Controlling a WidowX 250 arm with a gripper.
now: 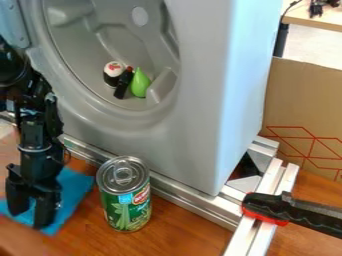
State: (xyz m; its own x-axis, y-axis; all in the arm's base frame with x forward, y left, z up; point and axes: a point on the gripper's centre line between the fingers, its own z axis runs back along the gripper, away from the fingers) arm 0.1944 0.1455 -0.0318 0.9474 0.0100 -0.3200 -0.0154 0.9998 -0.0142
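Note:
My black gripper [32, 212] hangs at the lower left, pointing down over a blue cloth [73, 192]. Its two fingers stand apart, and blue shows in the gap between them. Just right of it a green tin can [125, 205] with a silver pull-tab lid stands upright on the wooden table. Inside the round opening of a grey toy washer [137, 132] lie a white-and-black piece [112, 76] with a red top, a dark bottle-like item [123, 84] and a green teardrop-shaped item [139, 84].
Metal rails [194, 201] run along the washer's base, behind the can. A black-and-red clamp [284, 207] grips the rail at the lower right. A cardboard panel [304, 105] stands at the right. At the bottom left corner is a blurred brown shape [23, 240].

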